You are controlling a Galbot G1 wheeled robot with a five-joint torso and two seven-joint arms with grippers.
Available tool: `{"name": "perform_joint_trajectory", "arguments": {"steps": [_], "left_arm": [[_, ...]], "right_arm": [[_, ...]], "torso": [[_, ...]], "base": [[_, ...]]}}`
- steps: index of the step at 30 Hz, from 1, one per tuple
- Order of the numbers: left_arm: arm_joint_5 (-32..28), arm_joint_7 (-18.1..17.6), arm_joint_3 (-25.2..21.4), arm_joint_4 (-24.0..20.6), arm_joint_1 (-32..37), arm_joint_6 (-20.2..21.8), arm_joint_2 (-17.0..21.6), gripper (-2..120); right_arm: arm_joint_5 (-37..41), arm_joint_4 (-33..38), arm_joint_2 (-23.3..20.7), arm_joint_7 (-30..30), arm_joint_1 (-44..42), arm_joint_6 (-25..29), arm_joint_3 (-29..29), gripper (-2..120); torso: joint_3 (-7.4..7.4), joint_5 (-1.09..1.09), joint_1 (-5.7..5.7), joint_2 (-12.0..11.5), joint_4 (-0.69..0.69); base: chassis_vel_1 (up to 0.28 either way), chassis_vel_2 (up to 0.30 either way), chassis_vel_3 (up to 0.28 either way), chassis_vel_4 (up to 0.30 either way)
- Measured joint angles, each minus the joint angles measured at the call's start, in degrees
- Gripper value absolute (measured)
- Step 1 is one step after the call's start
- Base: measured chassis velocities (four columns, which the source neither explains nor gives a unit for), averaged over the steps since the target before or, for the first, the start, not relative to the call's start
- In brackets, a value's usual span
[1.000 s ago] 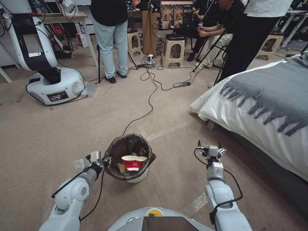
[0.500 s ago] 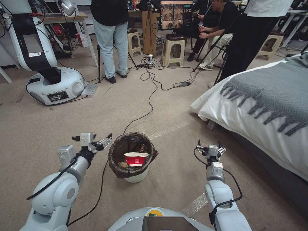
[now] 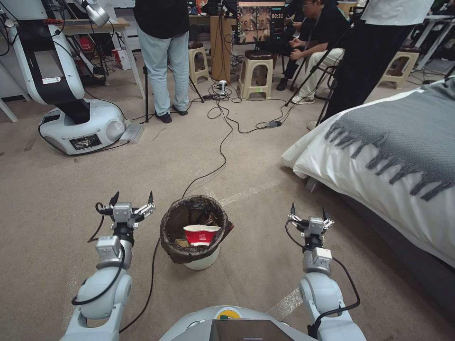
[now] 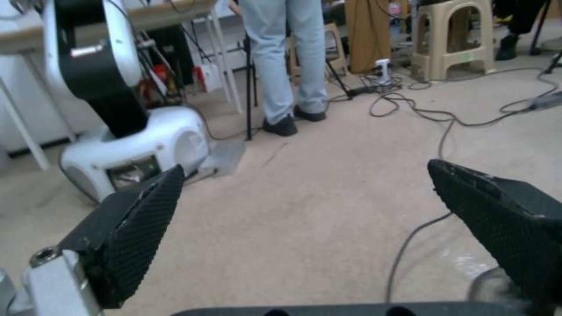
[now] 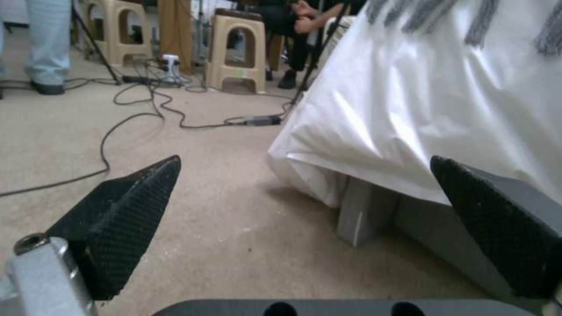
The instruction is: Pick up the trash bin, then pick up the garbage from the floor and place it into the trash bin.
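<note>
Nearest the robot, the left gripper (image 3: 132, 199) and the right gripper (image 3: 307, 211) hover low over the beige carpet (image 3: 61, 199), each with fingers spread wide and holding nothing. Between them, nearer the left one, the small round white plastic trash bin (image 3: 203, 259) with a dark bag liner stands upright, long axis vertical, mouth up. A red-and-white paper cup (image 3: 201, 234) lies inside. No litter shows on the floor; the task looks near done. Beyond trails a black cable (image 3: 219, 156)
</note>
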Motion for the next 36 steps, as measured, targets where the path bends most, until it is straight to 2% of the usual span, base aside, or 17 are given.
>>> {"name": "perform_joint_trajectory", "arguments": {"steps": [1,3,7,11,36], "left_arm": [[0.0,0.0,0.0,0.0,0.0,0.0,0.0,100],[0.7,-0.8,-0.1,2.5,-0.4,-3.6,-0.4,100],[1.6,-1.3,-0.1,5.5,-0.8,-6.9,-1.0,100],[1.6,-1.5,-0.1,6.3,-0.8,-7.9,-1.4,100],[1.7,-1.7,-0.6,6.8,-1.5,-8.3,-1.4,100]], "right_arm": [[0.0,0.0,0.0,0.0,0.0,0.0,0.0,100],[-0.2,-0.3,0.3,-0.1,-0.5,0.8,0.1,100],[0.1,-0.4,0.6,-0.2,-0.8,1.2,0.0,100],[0.4,-0.5,0.6,-0.3,-0.9,1.4,0.0,100],[0.5,-1.0,0.4,-1.3,-0.7,2.3,0.2,100]], "torso": [[0.0,0.0,0.0,0.0,0.0],[0.0,0.0,0.0,0.0,0.0],[0.0,0.0,0.0,0.0,-0.01],[0.0,0.01,0.0,0.0,0.0],[0.0,0.0,0.0,0.0,0.0]], "base": [[0.0,0.0,0.0,0.0],[0.0,0.0,0.0,0.0],[0.0,0.0,0.0,0.0],[0.0,0.0,0.0,0.0],[0.0,0.0,0.0,0.0]]}}
